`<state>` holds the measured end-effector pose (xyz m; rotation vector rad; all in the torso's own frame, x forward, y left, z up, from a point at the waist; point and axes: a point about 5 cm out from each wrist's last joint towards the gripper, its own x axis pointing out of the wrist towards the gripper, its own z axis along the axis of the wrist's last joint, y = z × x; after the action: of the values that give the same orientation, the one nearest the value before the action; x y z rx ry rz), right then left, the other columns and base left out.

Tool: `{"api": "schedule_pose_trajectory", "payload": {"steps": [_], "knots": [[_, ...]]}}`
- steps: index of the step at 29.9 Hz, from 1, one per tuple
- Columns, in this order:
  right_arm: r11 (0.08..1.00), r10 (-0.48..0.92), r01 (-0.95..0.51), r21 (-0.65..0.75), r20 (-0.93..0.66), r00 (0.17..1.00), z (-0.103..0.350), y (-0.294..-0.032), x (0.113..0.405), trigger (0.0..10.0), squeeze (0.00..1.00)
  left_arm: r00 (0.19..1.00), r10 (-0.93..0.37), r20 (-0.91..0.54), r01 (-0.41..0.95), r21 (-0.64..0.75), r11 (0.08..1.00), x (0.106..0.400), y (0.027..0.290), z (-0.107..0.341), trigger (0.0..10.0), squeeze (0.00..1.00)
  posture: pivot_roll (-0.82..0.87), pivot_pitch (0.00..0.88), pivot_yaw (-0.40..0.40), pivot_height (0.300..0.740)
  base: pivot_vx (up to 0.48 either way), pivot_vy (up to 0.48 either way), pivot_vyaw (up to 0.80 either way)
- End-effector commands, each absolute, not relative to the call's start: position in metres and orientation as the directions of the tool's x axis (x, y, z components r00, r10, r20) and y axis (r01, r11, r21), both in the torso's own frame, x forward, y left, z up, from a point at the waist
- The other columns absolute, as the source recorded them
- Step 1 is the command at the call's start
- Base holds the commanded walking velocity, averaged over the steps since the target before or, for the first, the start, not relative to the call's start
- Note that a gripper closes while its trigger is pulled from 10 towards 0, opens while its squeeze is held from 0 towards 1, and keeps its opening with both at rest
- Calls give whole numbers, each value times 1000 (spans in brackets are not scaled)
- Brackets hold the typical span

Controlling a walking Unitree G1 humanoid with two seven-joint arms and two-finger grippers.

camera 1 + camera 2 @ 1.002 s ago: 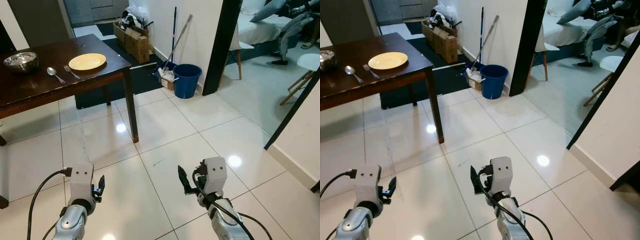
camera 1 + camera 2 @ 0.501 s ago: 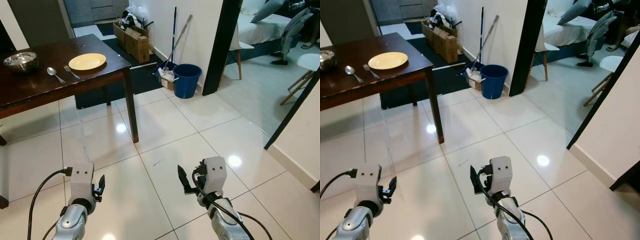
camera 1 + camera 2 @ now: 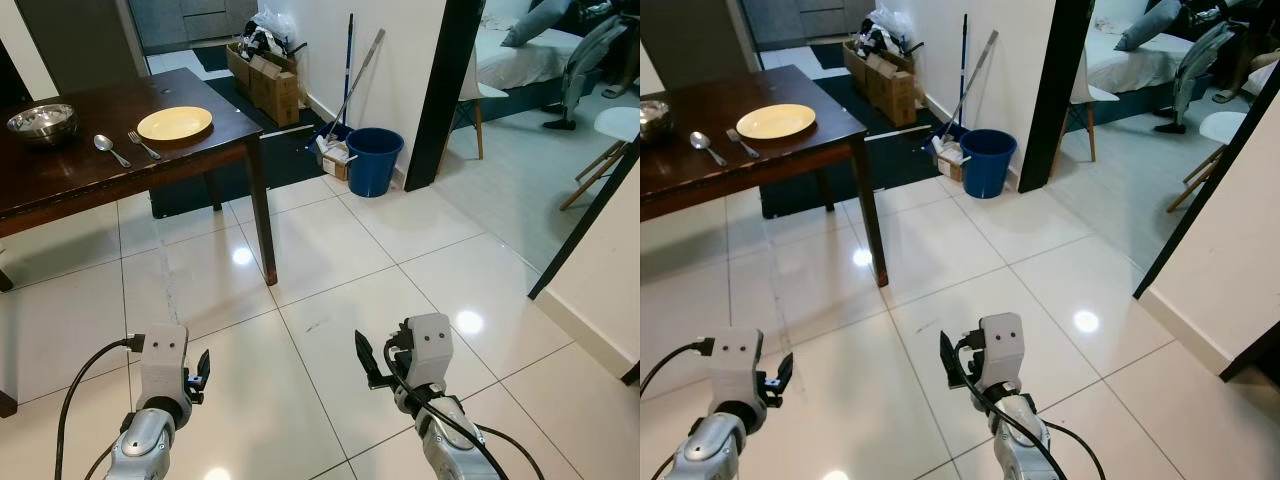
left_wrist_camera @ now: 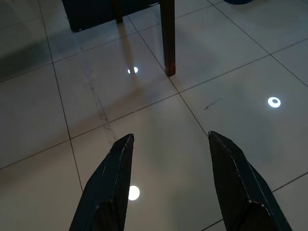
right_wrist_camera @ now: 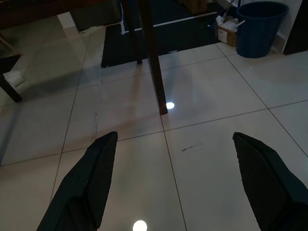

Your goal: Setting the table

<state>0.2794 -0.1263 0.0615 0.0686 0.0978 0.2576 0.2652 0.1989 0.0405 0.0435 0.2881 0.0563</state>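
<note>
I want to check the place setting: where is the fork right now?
In the left eye view the fork lies on the dark table ahead to the robot's left, between the spoon and the yellow plate.

The dark wooden table [image 3: 90,165] is cut off by the left edge of the head views; its left end lies outside them. In the right eye view, the metal bowl [image 3: 648,115] on the table is cropped by that same edge. Beyond the table, the contents of the cardboard boxes [image 3: 268,80] are too small to identify. Right of the table, through the doorway, the bed [image 3: 520,55] is cropped by the top edge.
</note>
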Motion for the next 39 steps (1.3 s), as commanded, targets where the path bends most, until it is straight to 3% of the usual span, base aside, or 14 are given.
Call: {"api": "schedule_pose_trajectory", "payload": {"steps": [1,39], "knots": [[963,266,-257,83,-110,958,57,-124,277,10000,0,950,65,-306,-48,64,997,262,201,36,10000,0,8,0,81,740,0,0,0],[963,264,-255,84,-114,958,56,-124,276,10000,0,949,65,-309,-48,61,997,262,201,36,10000,0,8,0,82,740,0,0,0]]}}
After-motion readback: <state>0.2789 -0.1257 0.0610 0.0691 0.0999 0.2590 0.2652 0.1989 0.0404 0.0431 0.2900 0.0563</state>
